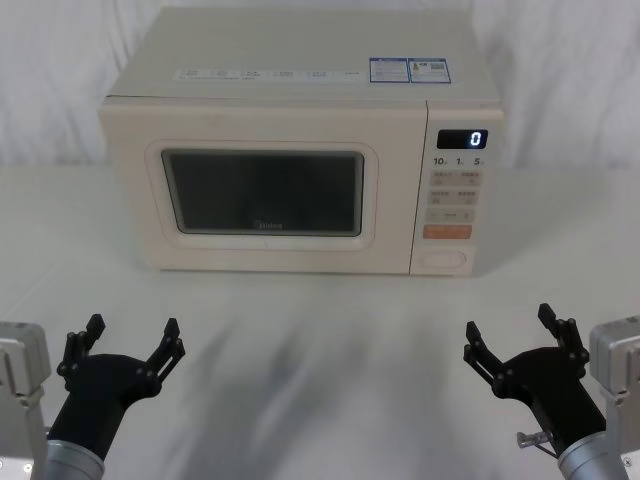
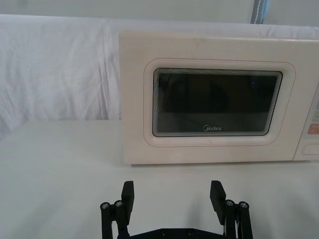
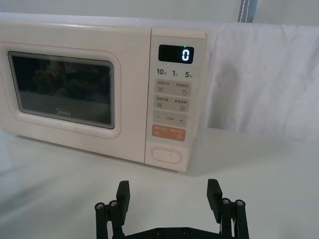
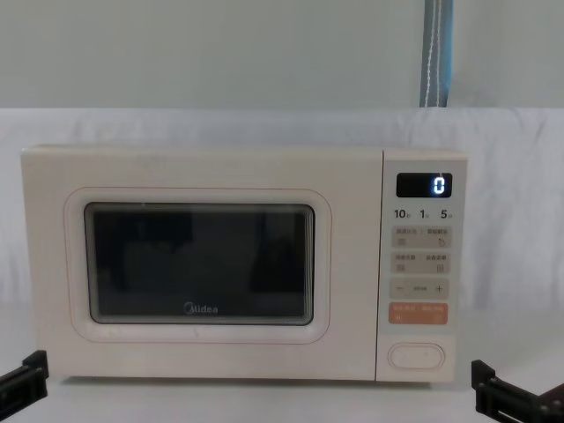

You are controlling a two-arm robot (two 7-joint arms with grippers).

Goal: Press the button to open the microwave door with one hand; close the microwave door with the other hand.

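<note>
Microwave door shut, both grippers idle in front of it with nothing held.

The button (image 1: pixel 443 260) sits at the bottom of the control panel (image 1: pixel 457 205), on the microwave's right end, directly under the orange key (image 1: pixel 446 232); nothing touches it. The microwave door (image 1: pixel 265 195) lies flush with the cabinet, its dark window (image 1: pixel 262 192) facing the robot. The display (image 1: pixel 462 139) reads 0. The microwave (image 1: pixel 300 75) stands at the middle of the white table (image 1: pixel 320 330), with a white cloth backdrop (image 2: pixel 60 69) behind. The left gripper (image 1: pixel 132 339) hovers low over the table near the robot, well apart from the door, fingers spread wide and empty. The right gripper (image 1: pixel 510 330) mirrors it on the other side, roughly in line with the control panel, fingers also spread wide and empty.
</note>
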